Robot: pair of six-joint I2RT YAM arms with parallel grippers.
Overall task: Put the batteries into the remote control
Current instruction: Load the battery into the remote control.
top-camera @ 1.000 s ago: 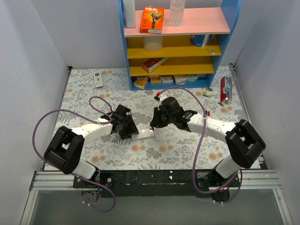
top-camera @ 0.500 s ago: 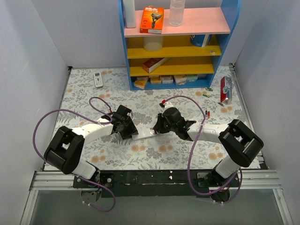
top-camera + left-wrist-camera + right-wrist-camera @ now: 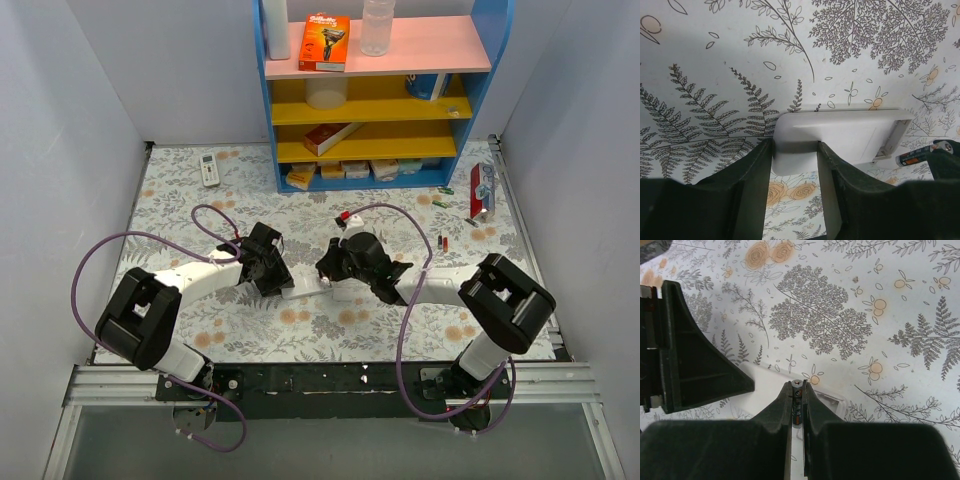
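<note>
Now the left gripper (image 3: 792, 152) clamps the near end of the remote control (image 3: 840, 132), whose long axis runs straight ahead of it toward the right gripper (image 3: 797, 390); that one, nearer the open far end, pinches 1 battery (image 3: 797, 407) just beside it, both arms reaching inward, low

White remote control (image 3: 840, 132) lying flat, compartment open, slim battery (image 3: 915, 156) just beside it

Pale grey walls (image 3: 70, 100) around a floral-patterned table (image 3: 180, 200), blue-framed shelf unit (image 3: 430, 45) at the back
</note>
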